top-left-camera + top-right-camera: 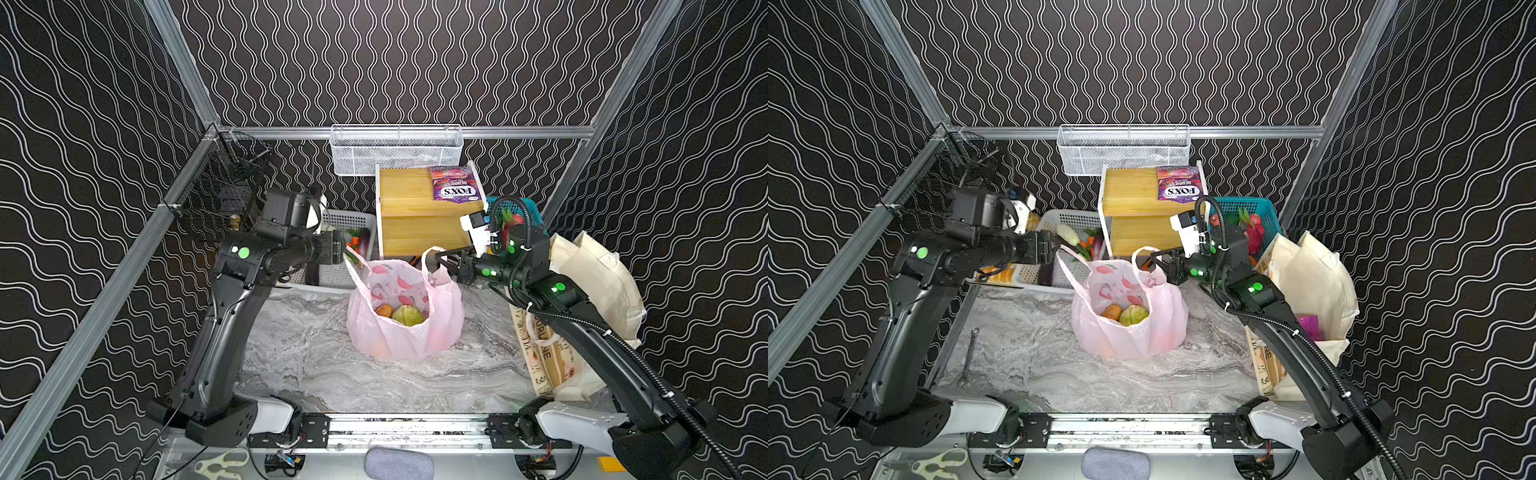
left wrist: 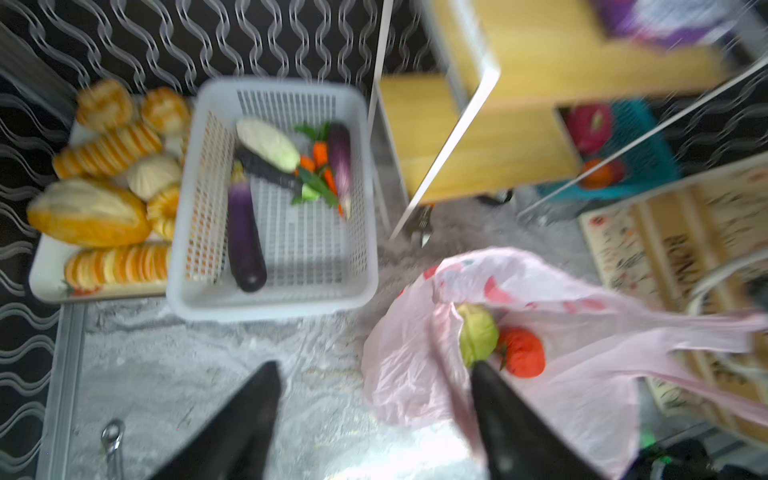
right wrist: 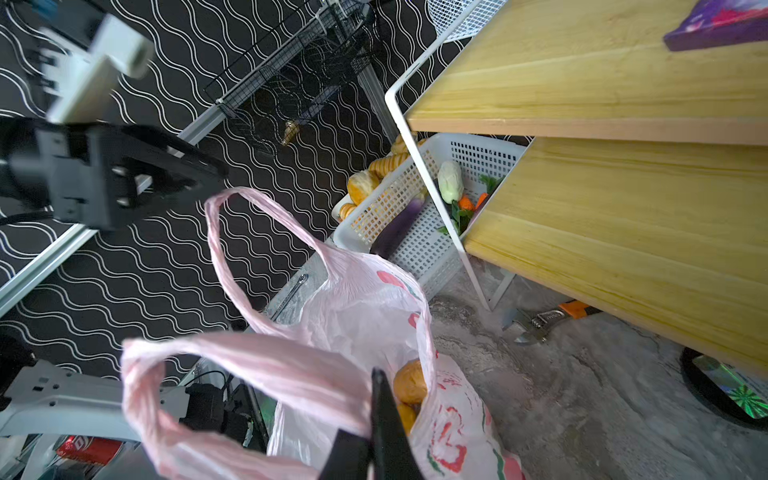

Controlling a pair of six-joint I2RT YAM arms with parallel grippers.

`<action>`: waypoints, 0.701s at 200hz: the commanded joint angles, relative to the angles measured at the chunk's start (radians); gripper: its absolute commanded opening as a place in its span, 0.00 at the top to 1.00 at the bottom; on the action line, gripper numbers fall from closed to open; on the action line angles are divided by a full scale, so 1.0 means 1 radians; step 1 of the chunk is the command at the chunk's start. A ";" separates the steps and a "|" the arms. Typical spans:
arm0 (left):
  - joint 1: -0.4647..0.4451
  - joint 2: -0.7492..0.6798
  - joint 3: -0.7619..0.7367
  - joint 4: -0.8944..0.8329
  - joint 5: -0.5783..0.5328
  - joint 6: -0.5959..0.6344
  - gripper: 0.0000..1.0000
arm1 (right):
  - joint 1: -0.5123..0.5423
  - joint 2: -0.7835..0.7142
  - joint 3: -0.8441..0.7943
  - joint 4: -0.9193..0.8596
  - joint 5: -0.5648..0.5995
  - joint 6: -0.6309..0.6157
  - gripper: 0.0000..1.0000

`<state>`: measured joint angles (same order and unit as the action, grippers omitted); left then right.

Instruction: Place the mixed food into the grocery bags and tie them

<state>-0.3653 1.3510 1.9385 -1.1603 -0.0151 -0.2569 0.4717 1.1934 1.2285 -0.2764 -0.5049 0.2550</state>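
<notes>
Front edge: scissors (image 1: pixel 224 462) and a grey pad (image 1: pixel 398 463) lie nearest us, off the work area.
Pink bag (image 1: pixel 446 316): stands mid marble table (image 1: pixel 299 353), mouth open, 2 loop handles up.
Contents: green cabbage (image 1: pixel 408 315) touching a brown vegetable (image 1: pixel 385 310). The left wrist view adds a red tomato (image 2: pixel 524 351) beside the cabbage.
Right gripper (image 1: pixel 439 258): clamped shut on the held loop (image 1: pixel 430 250) of the pink bag, lifting it on the shelf side.
Left gripper (image 2: pixel 374 368): jaws wide apart, nothing held. 1 finger sits at the bag mouth, too blurred for us to call contact.
Free loop (image 3: pixel 224 232): upright, just beside the left gripper, ungripped.
FOX'S packet (image 1: pixel 456 189): purple, flat on top of the wooden shelf (image 1: pixel 409 195) behind the bag, not bagged.
Canvas tote (image 1: pixel 598 282): far right behind the right arm, slumped. A purple corner (image 1: pixel 1308 325) shows near its mouth, and we can't tell what else is inside.
White basket (image 2: pixel 270 307): aubergines and carrots inside, beside the bag.
Unseen: green can and orange-yellow packet, we can't place them.
Done, our read: pink bag loaded with at least 3 items.
Left, our read: no knot on the 2 loops yet.
Next, our guess: left closes on the free loop, then the 2 loops cross. The thin film may slip or tear.
</notes>
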 commanded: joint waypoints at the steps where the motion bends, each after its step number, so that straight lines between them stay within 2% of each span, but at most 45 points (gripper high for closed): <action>1: 0.002 -0.032 0.025 0.084 0.048 -0.014 0.16 | 0.000 0.009 0.001 0.032 0.033 0.030 1.00; 16: 0.000 -0.051 0.027 0.138 0.161 -0.031 0.18 | 0.001 0.009 -0.007 0.043 0.040 0.041 1.00; 34: -0.006 -0.056 0.019 0.225 0.339 -0.065 0.26 | -0.001 0.007 -0.012 0.042 0.059 0.048 1.00; 52: -0.082 -0.034 0.003 0.306 0.455 -0.097 0.29 | -0.007 0.002 -0.022 0.050 0.065 0.059 1.00; 59: -0.147 -0.011 0.012 0.306 0.439 -0.085 0.28 | -0.010 -0.001 -0.027 0.055 0.060 0.062 1.00; 74: -0.300 0.058 0.062 0.254 0.329 -0.032 0.24 | -0.011 -0.004 -0.034 0.067 0.053 0.065 1.00; 88: -0.385 0.124 0.105 0.204 0.265 -0.010 0.23 | -0.010 -0.006 -0.034 0.069 0.048 0.066 1.00; 117: -0.418 0.186 0.109 0.213 0.247 -0.008 0.24 | -0.010 -0.011 -0.035 0.071 0.045 0.059 1.00; 140: -0.422 0.210 0.118 0.238 0.241 0.005 0.31 | -0.010 -0.022 -0.044 0.083 0.024 0.057 1.00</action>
<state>-0.7822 1.5463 2.0403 -0.9520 0.2466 -0.2817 0.4622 1.1831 1.1931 -0.2394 -0.4561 0.3065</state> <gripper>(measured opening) 0.718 0.046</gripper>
